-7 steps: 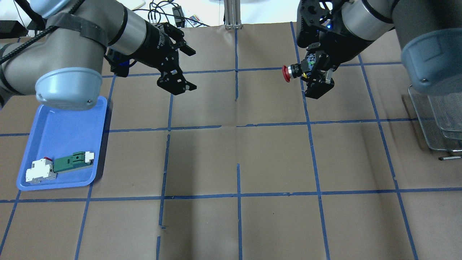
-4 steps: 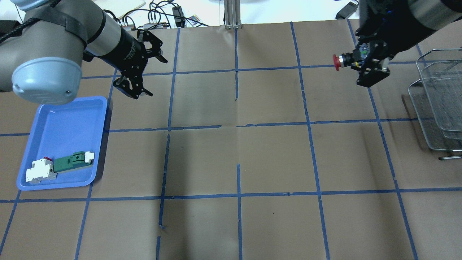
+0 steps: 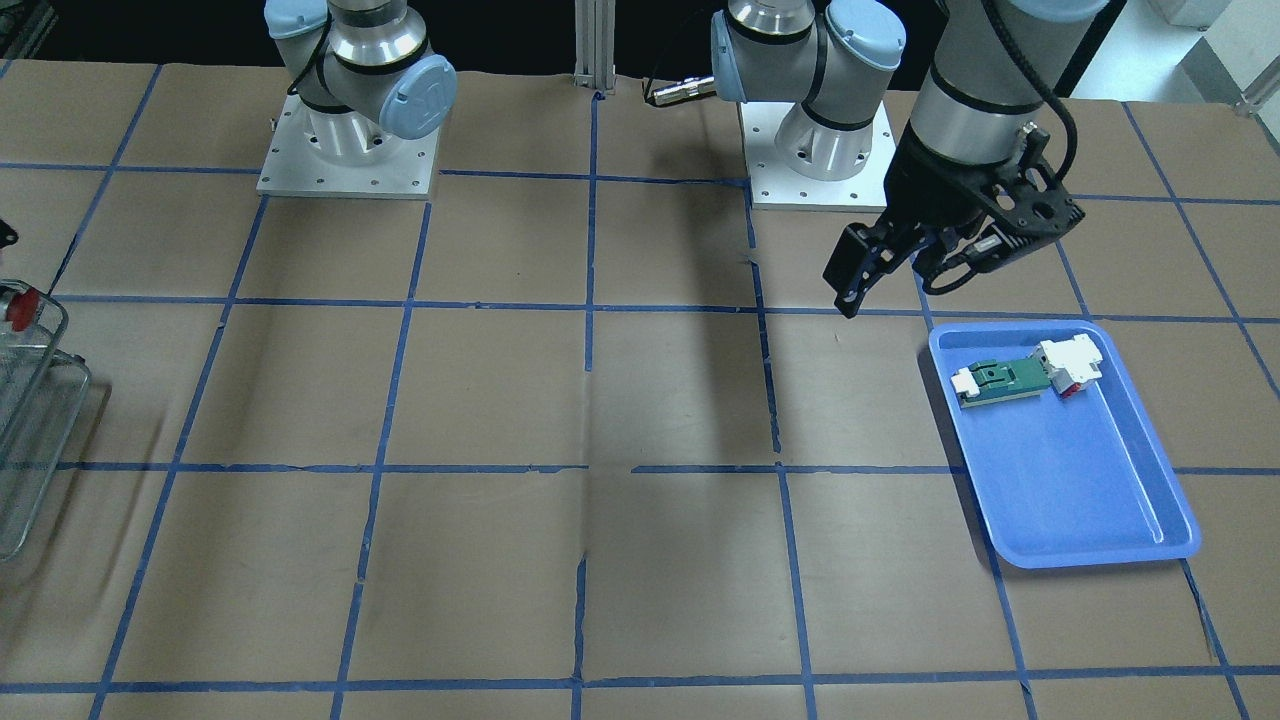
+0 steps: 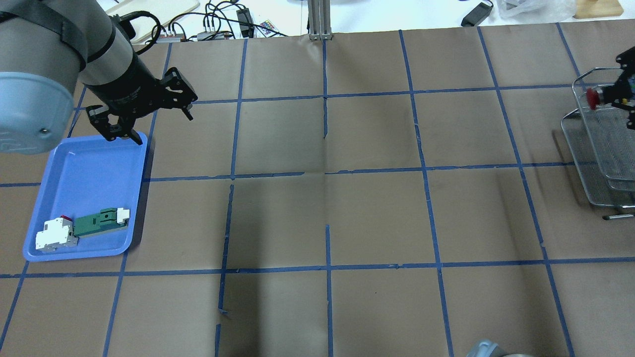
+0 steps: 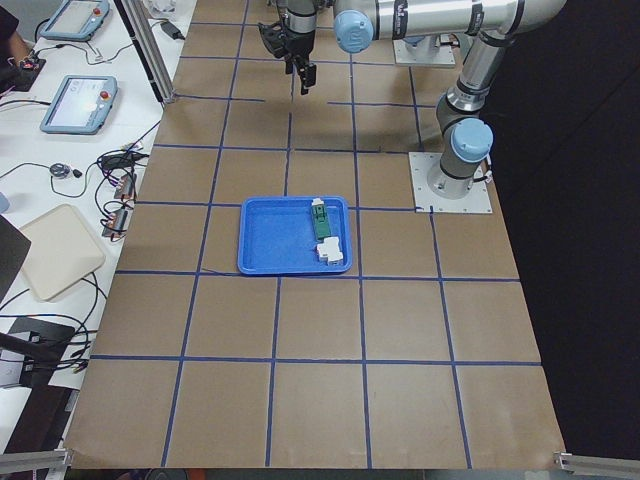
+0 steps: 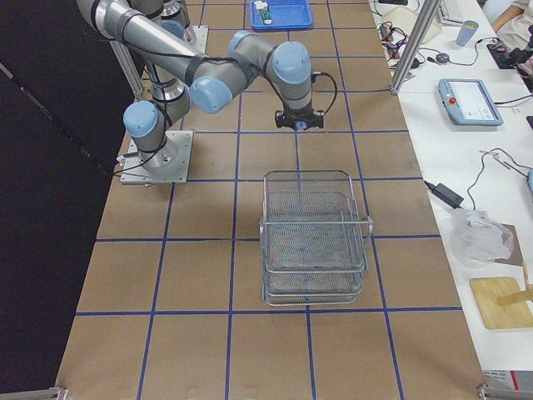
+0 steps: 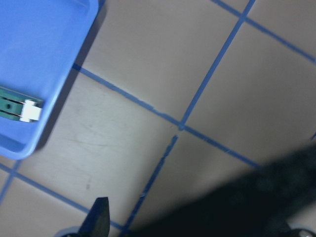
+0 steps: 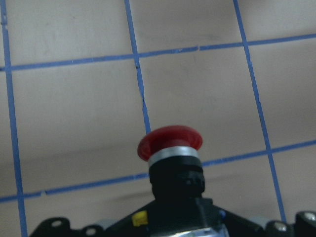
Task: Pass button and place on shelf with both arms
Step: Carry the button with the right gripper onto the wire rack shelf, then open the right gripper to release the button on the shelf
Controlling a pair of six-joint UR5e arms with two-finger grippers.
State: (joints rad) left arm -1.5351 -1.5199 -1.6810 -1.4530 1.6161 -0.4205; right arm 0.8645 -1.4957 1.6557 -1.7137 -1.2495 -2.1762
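The button (image 4: 592, 96), with its red cap pointing toward the table's middle, is held in my right gripper (image 4: 622, 91) at the right edge of the overhead view. It hangs at the upper rim of the wire-mesh shelf (image 4: 603, 168). The front-facing view shows the red cap (image 3: 17, 308) by the shelf's rim (image 3: 40, 400). The right wrist view shows the button (image 8: 170, 148) above brown table paper. My left gripper (image 4: 161, 128) is open and empty, above the far corner of the blue tray (image 4: 89, 168). It also shows in the front-facing view (image 3: 895, 290).
The blue tray (image 3: 1080, 480) holds a green-and-white flat part (image 4: 101, 221) and a white-and-red block (image 4: 54, 235). The shelf (image 6: 315, 242) stands at the table's right end. Cables and devices lie beyond the far edge. Brown paper with blue tape lines covers the table.
My right gripper has carried the button to the right, from mid-table to the shelf. My left gripper has drawn back left to the tray's far corner and stays open.
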